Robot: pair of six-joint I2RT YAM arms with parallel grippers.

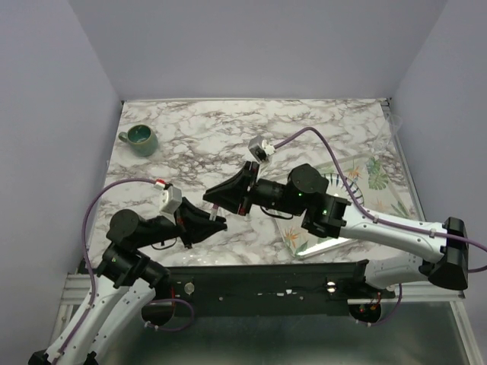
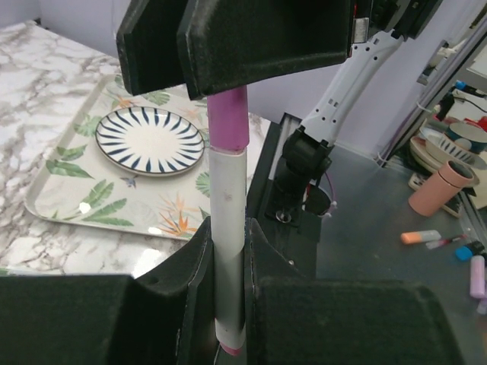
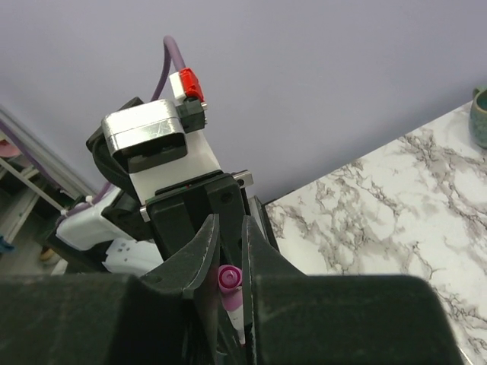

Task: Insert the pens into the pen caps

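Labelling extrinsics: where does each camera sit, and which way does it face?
Top external: above and behind the robot, looking down on the table; both arms show.
Left wrist: on the left arm, looking along the left tool toward the tray; own fingers clamp the pen.
Right wrist: on the right arm, looking along the right tool at the left arm; own fingers flank the pink cap.
Shared: both wrist views show the pink cap; top and right wrist, the mug.

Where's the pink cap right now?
Centre of the left wrist view: pink cap on the upper end of the pen, pinched by the right gripper, just above the left gripper.
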